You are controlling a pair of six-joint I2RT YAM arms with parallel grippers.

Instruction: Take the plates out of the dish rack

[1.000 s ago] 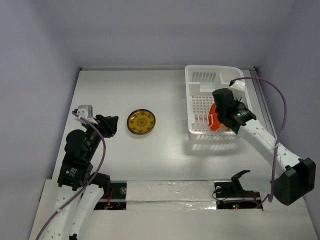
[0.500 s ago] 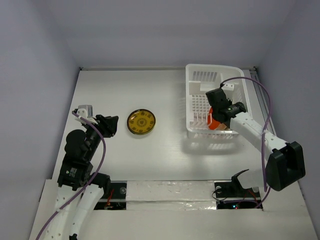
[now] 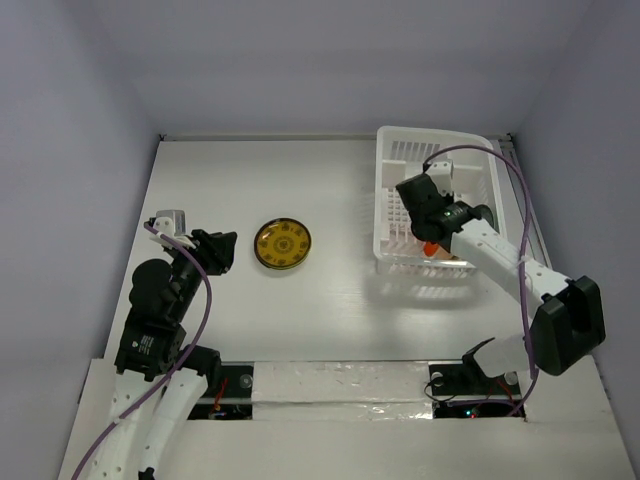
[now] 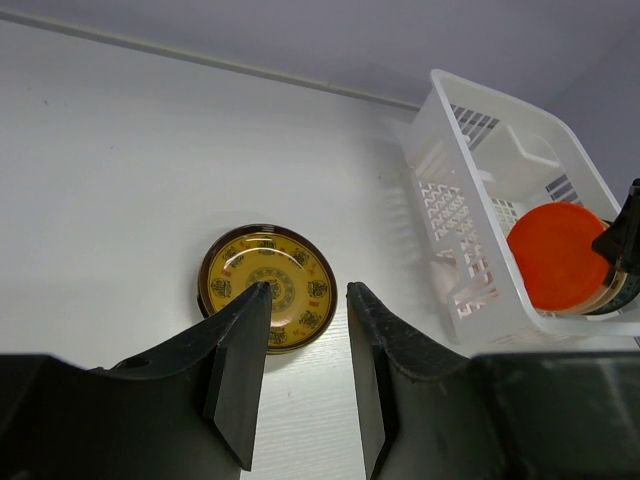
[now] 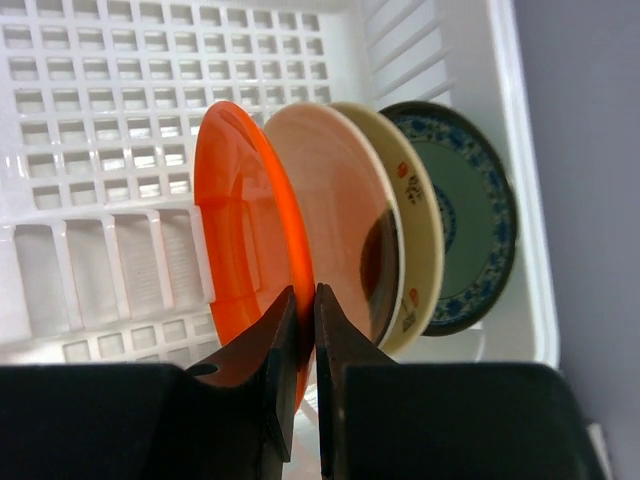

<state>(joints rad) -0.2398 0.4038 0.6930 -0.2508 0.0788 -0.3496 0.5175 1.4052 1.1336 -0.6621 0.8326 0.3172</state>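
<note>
Right end effector (image 3: 418, 196) has swung left and deeper into the dish rack (image 3: 408, 152) over the last second; the wrist view shows its fingers pinched shut on the rim of the upright orange plate (image 5: 240, 230). Tan plate (image 5: 335, 210), cream plate (image 5: 415, 220) and blue-patterned plate (image 5: 470, 220) stand right behind it. Grasp looks set, lift likely next. Left end effector (image 4: 308, 290) hangs open near the yellow patterned plate (image 3: 282, 244), which lies flat on the desk (image 3: 250, 180).

Right tool (image 5: 303, 295) clamped, left tool (image 4: 308, 292) parted
</note>
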